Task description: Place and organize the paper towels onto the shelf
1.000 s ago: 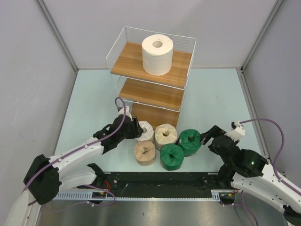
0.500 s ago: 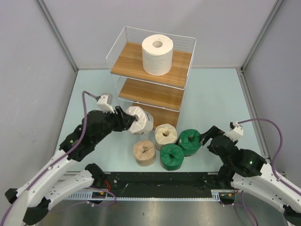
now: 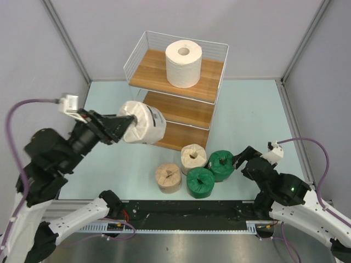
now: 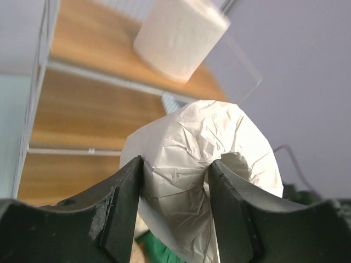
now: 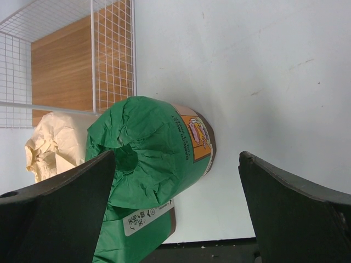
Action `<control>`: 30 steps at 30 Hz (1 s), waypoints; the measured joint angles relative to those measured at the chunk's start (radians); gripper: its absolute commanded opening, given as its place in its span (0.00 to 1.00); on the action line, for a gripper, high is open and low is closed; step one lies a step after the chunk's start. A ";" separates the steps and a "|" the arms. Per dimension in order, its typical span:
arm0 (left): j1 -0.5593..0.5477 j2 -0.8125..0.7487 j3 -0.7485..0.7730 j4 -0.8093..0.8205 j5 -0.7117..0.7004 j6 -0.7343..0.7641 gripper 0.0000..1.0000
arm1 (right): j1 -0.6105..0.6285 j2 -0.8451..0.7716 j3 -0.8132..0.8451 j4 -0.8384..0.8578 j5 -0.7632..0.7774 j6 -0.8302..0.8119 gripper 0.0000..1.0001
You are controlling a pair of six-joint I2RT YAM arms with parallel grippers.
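Lifted off the table since the earlier frame, the white-wrapped roll (image 3: 143, 123) now hangs in the air at the front left corner of the shelf (image 3: 148, 71), about level with the middle board. The left gripper (image 3: 118, 127) has swung up and out to the left with it. Its jaws stand partly open, clamped on the roll's crumpled paper end (image 4: 203, 142). The roll's long axis lies roughly level and runs from the gripper toward the shelf. Whether it has passed the wire frame I cannot tell.

On the top board the plain white roll (image 3: 183, 64) stands upright with its core hole up. It has bare wood on both sides and a thin white wire rail around it. The middle board shows bare brown wood, and so does the visible part of the bottom board.

Two tan rolls (image 3: 193, 158) and two green rolls (image 3: 201, 182) sit bunched on the pale table (image 3: 109, 164) in front of the shelf, their crinkled wrapped ends up. The right gripper (image 3: 241, 159) is spread wide just beside the nearer green roll (image 5: 159, 148) and holds nothing.
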 measured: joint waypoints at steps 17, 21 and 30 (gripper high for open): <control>0.000 0.402 0.530 0.050 -0.164 0.138 0.55 | -0.001 -0.026 0.000 -0.005 0.000 0.001 1.00; 0.000 0.538 0.629 0.051 -0.214 0.193 0.55 | -0.001 -0.031 0.000 -0.005 0.000 0.001 1.00; 0.029 0.629 0.733 0.033 -0.264 0.252 0.55 | -0.002 -0.032 0.000 -0.005 0.001 0.001 1.00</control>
